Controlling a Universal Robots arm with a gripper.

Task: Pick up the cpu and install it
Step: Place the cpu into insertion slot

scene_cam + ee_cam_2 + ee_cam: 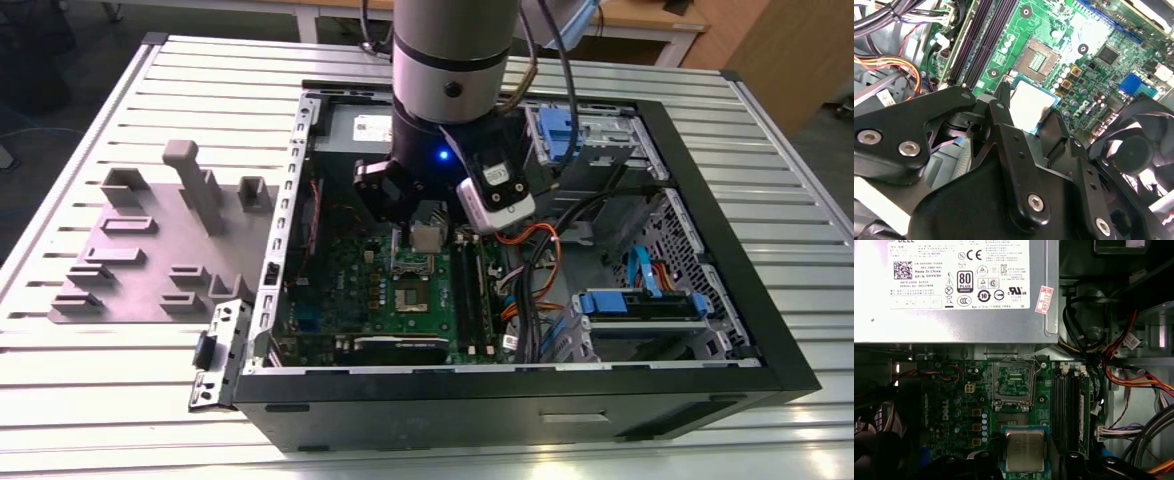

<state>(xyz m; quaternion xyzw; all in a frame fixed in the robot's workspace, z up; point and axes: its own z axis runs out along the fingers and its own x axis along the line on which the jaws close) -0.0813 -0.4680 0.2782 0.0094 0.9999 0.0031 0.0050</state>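
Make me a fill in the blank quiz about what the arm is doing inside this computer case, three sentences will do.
1. The gripper is shut on the ____.
2. The socket on the green motherboard holds ____ chip.
3. The grey moulded plate lies to the exterior view's ____ of the computer case.
Missing words: cpu; no; left.

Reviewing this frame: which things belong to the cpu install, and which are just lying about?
Job in hand:
- cpu, held in the gripper
- empty socket on the green board

Lying about:
- grey moulded plate beside the case
- power supply
- fan
- orange cables
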